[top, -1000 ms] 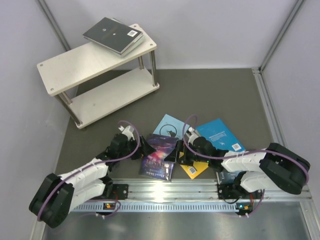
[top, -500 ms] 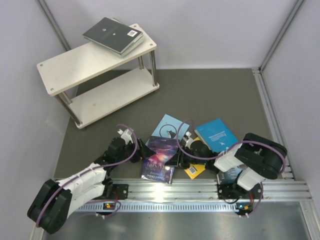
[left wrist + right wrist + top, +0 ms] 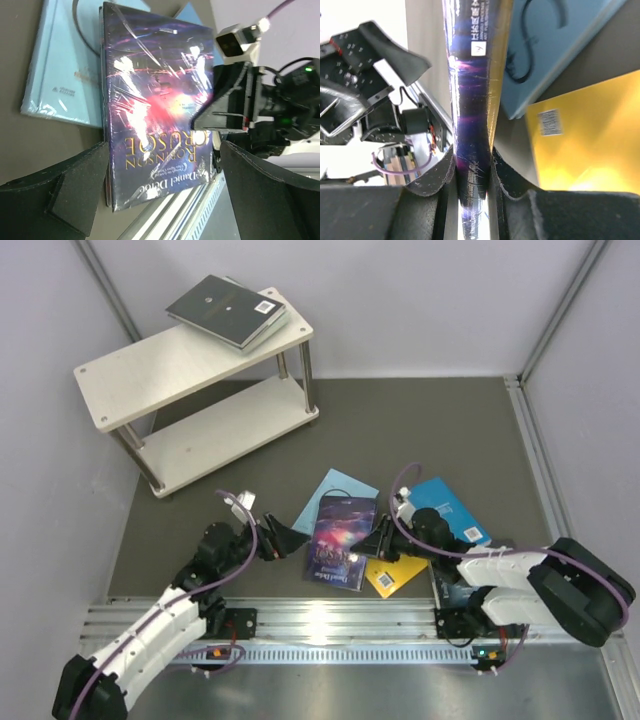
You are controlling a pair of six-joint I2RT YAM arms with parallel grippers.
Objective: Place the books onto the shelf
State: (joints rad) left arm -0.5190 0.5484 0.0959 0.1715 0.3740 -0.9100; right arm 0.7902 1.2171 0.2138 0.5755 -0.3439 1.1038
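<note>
Purple book [image 3: 345,533] pinched in low right hand [image 3: 379,539], left hand [image 3: 288,540] splayed

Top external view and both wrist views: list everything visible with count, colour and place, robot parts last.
shelf: one, pale wood, two tiers, far left.
stacked books: at least two, dark green over grey-green, on the shelf's top board.
purple galaxy book: one, centre, gripped.
light blue book: one, black swirl, partly under the purple galaxy book.
bright blue book: one, right of centre.
yellow book: one, front of centre.
dark blue book: one, mostly hidden under right arm.
table: one, dark grey.
rail: one, silver, near edge.
left gripper: black, open, beside purple galaxy book.
right gripper: black, shut on purple galaxy book.
</note>
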